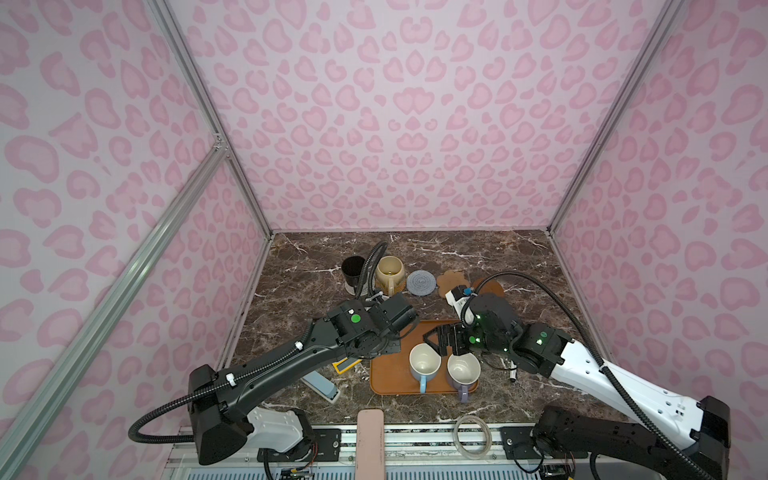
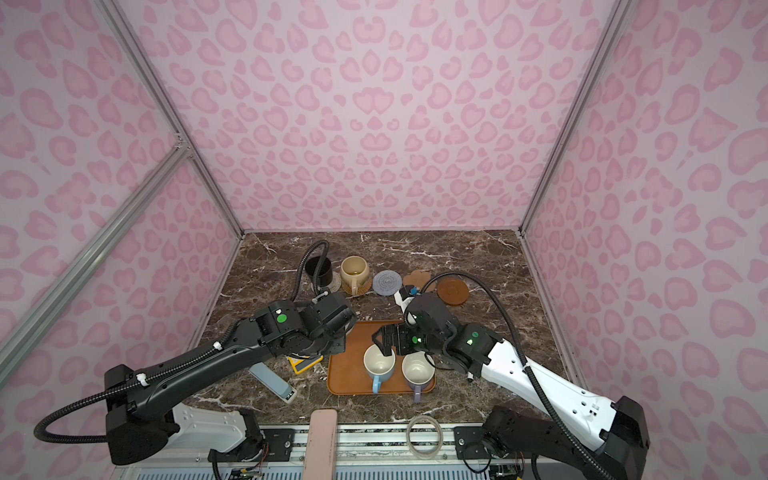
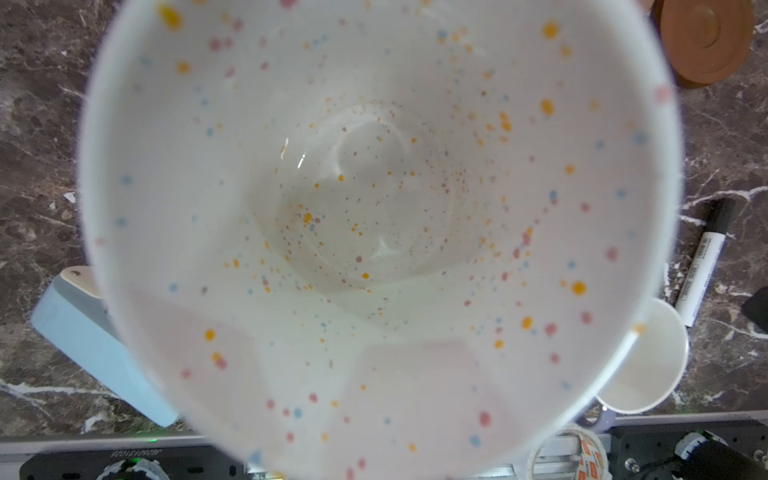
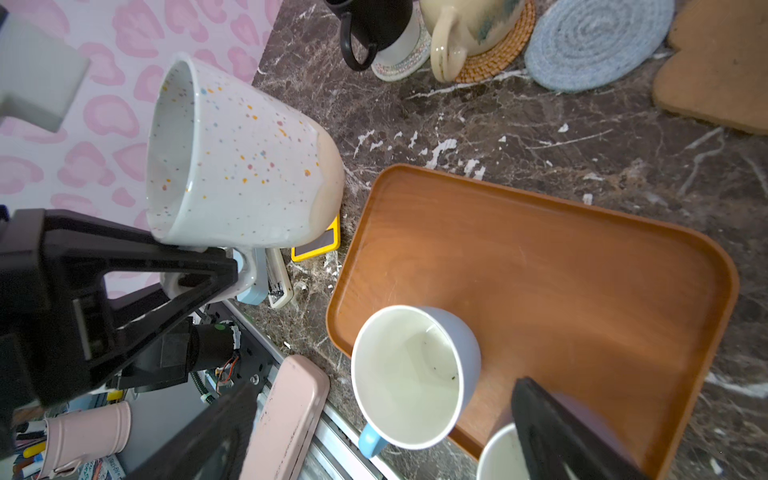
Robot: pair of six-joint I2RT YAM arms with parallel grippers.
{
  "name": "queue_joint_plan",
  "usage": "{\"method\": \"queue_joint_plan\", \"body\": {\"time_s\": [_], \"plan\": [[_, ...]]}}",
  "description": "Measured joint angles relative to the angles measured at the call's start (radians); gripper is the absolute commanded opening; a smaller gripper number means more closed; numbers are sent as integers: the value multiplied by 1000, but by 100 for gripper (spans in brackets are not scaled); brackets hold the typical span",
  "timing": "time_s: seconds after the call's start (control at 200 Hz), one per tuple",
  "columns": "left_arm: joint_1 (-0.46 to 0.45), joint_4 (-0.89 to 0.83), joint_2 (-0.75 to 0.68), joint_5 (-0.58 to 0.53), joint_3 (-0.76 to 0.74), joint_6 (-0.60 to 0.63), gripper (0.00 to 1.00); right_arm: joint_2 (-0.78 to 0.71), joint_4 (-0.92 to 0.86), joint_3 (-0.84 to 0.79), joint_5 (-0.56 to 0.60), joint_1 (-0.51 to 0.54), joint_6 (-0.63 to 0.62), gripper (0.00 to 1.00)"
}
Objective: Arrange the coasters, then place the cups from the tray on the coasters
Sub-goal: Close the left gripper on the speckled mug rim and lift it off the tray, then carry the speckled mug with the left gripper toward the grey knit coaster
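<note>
Right wrist view shows, nearest, the blue cup and lavender cup on the tray beneath the wide-open, empty right gripper, then the left gripper clamped on the tilted white cup by its handle beside the tray, and farthest the black cup and cream cup on coasters.

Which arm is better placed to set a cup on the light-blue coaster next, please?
Left: the left pincer holds the speckled white cup by the handle, off the tray; the right pincer hangs open above the blue cup.
</note>
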Motion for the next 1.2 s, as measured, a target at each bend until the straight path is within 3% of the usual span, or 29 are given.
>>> {"method": "queue_joint_plan", "body": {"time_s": [0.205,0.51,0.82,1.205], "plan": [[56,3,71,15,111,82,0,40,15,52,19,-42,-8,95],[117,14,231,33,298,169,0,71,8,77,-22,-246,-18,95],[143,22,439,61,485,216,0,95,8,90,-123,-391,-74,97],[172,20,698,67,723,219,0,155,10,99,-167,-489,-98,97]]}}
